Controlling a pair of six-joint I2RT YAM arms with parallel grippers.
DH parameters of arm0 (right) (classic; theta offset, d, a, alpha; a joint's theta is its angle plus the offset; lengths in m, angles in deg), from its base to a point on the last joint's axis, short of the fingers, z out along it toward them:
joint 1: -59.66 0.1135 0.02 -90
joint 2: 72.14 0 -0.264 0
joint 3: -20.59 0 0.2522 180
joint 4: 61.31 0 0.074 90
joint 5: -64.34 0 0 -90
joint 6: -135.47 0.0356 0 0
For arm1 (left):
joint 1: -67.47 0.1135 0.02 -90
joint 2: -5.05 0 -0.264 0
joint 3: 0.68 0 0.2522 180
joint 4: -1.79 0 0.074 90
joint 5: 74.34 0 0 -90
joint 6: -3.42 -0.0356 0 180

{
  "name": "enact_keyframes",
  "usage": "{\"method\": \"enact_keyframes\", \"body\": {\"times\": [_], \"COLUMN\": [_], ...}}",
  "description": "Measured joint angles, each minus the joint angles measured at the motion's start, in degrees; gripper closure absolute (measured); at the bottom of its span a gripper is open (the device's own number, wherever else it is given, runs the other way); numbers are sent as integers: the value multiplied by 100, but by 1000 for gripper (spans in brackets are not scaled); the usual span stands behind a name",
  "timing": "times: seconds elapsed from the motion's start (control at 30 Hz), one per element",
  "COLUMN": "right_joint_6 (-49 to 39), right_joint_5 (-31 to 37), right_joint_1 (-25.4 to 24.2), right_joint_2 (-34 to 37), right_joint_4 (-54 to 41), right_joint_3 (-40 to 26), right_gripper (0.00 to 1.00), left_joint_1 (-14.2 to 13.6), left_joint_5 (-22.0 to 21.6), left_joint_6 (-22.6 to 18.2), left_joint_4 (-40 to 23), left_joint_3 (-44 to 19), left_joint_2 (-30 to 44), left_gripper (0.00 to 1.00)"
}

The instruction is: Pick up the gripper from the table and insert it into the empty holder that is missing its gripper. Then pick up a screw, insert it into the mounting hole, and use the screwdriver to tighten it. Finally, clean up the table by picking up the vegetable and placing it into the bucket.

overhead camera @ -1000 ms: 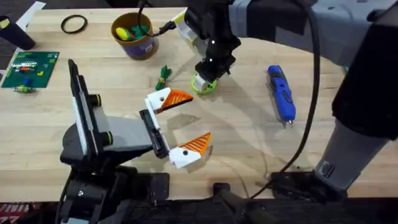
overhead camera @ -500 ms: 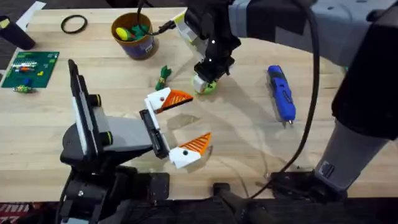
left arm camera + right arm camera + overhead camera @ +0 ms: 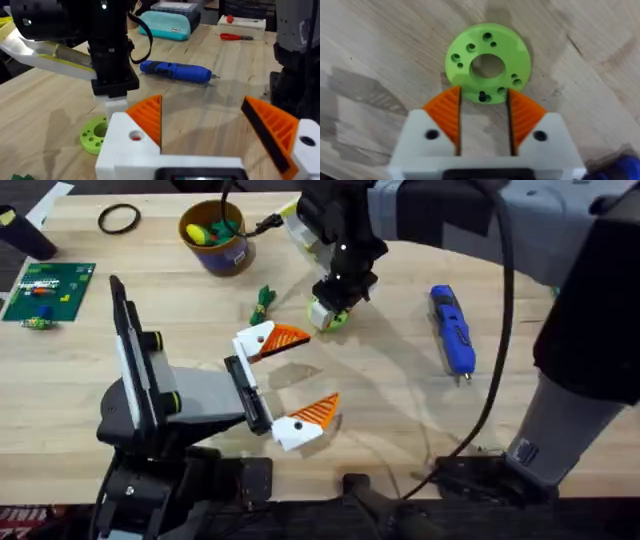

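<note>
My right gripper (image 3: 334, 305) hangs straight down over a lime-green ring (image 3: 330, 317) (image 3: 487, 62) with several small holes. Its orange pads (image 3: 447, 117) stand a little apart at the ring's near edge, with bare wood between them. A small dark screw (image 3: 481, 96) sits in a hole of the ring, just off the fingertips. My left gripper (image 3: 300, 378) (image 3: 200, 107) is open and holds nothing, nearer the front of the table than the ring. The blue screwdriver (image 3: 450, 330) (image 3: 175, 71) lies to the right. The vegetable (image 3: 263, 301) lies left of the ring. The bucket (image 3: 215, 240) stands at the back.
A green circuit board (image 3: 45, 290) and a black ring (image 3: 118, 218) lie at the far left. The bucket holds yellow and green pieces. In the left wrist view a teal case (image 3: 167, 25) and a red tool (image 3: 240, 36) sit beyond the screwdriver.
</note>
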Motion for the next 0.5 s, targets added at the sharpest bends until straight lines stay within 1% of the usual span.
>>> {"method": "enact_keyframes", "body": {"times": [0.03,0.1,0.33,0.5], "right_joint_6": [6,25,41,43], "right_joint_5": [-5,-15,-17,-17], "right_joint_1": [0,0,0,0], "right_joint_2": [0,0,0,0], "right_joint_4": [0,1,0,-44], "right_joint_3": [0,0,0,0], "right_gripper": [548,611,677,684], "left_joint_1": [0,0,0,0], "left_joint_5": [1,-1,0,2], "left_joint_6": [0,2,2,2], "left_joint_4": [0,0,0,0], "left_joint_3": [0,0,0,0], "left_joint_2": [0,2,0,2], "left_gripper": [14,14,15,14]}}
